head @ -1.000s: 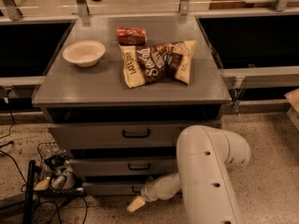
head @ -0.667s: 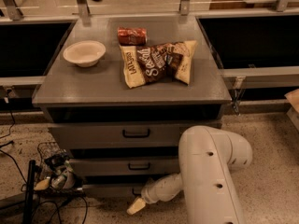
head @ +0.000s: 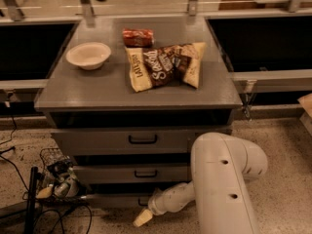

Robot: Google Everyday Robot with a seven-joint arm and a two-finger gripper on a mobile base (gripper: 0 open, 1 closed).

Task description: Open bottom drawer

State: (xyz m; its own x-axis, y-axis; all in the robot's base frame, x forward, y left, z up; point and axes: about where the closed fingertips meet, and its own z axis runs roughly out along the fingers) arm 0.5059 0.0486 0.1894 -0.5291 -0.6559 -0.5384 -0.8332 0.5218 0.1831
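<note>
Claw (head: 143,217) – low, just before the bottom drawer (head: 109,200) (slimmest front).

Smooth cream plastic tool (head: 143,218) sits low before the matt grey metal bottom drawer (head: 108,200).

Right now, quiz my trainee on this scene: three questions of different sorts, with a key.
1. True or false: the bowl sits left of the snack bag on the cabinet top.
2. The hand is low in front of which drawer? A top, B middle, C bottom drawer.
3. What colour is the small can behind the bag?
Key: 1 true; 2 C; 3 red.
</note>
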